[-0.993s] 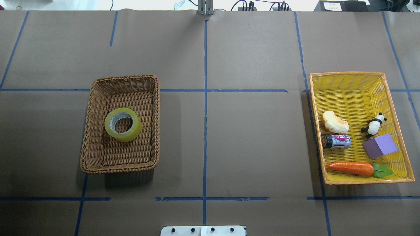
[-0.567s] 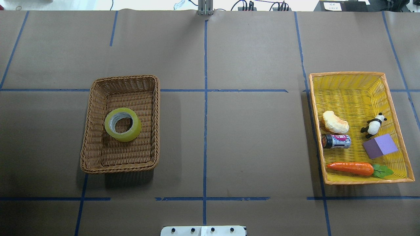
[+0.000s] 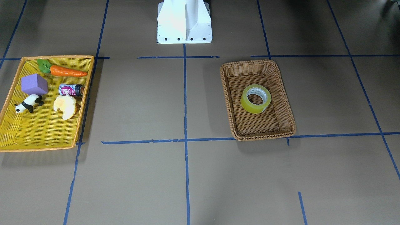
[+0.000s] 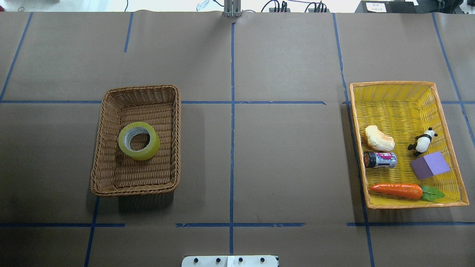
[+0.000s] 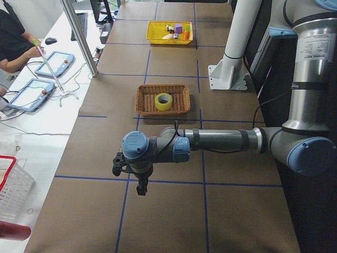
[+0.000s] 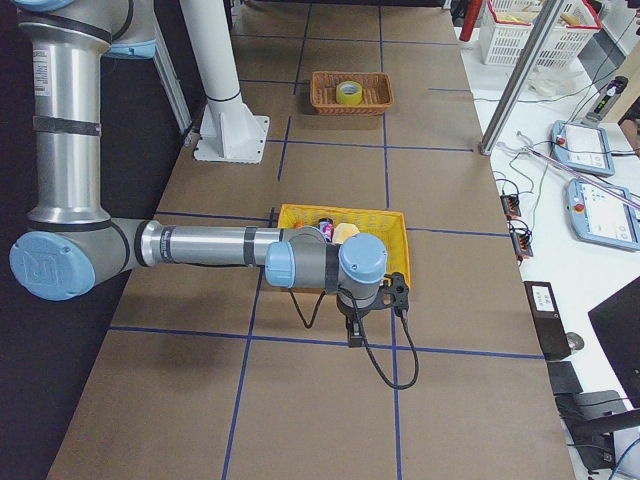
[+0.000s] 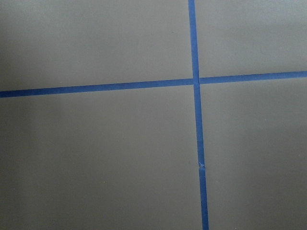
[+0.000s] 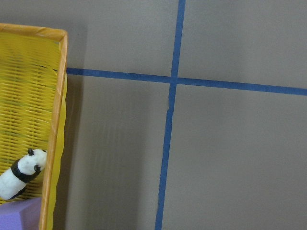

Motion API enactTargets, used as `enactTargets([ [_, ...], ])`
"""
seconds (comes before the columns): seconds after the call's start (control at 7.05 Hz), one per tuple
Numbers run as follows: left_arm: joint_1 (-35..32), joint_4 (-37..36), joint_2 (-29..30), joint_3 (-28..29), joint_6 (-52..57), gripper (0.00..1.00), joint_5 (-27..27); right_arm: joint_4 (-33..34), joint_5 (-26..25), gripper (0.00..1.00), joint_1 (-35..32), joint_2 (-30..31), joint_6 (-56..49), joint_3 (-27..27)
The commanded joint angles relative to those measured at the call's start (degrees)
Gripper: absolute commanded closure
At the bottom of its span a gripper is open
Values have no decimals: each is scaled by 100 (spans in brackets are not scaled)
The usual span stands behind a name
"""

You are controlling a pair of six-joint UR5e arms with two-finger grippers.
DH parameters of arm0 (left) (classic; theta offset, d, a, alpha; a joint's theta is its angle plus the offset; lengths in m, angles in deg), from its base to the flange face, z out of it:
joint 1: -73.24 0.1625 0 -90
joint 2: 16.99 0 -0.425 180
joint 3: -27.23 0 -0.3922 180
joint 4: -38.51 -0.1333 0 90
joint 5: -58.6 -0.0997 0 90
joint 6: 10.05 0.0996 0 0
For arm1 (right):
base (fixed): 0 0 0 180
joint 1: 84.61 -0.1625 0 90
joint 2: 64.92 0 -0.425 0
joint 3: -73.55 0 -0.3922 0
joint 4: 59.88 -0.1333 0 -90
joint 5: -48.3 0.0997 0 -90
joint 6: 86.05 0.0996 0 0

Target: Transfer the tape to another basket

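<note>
The yellow-green tape roll [image 4: 143,153] lies flat in the middle of the brown wicker basket [image 4: 135,89] on the table's left half. Both also show in the front view, tape [image 3: 251,107] and basket [image 3: 250,62], and far off in the side views [image 5: 164,107] [image 6: 349,97]. My left gripper [image 5: 140,187] hangs over bare table well clear of the wicker basket; I cannot tell its state. My right gripper [image 6: 354,332] hangs just beyond the yellow tray; I cannot tell its state. No fingers show in either wrist view.
The flat yellow tray with an orange rim [image 4: 393,83] on the right holds a bread piece [image 4: 378,138], a can [image 4: 380,160], a panda [image 4: 422,141], a purple block [image 4: 430,165] and a carrot [image 4: 397,190]. Its corner shows in the right wrist view [image 8: 53,143]. Operators' desks flank the table's far side.
</note>
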Motion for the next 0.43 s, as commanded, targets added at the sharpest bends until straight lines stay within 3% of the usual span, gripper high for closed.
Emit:
enactTargets([
  [0.0,0,0,3,7,0,0,0,0,0,0,-1,-1,0,0],
  [0.28,9,0,21,16,0,0,-79,0,0,0,-1,-1,0,18],
])
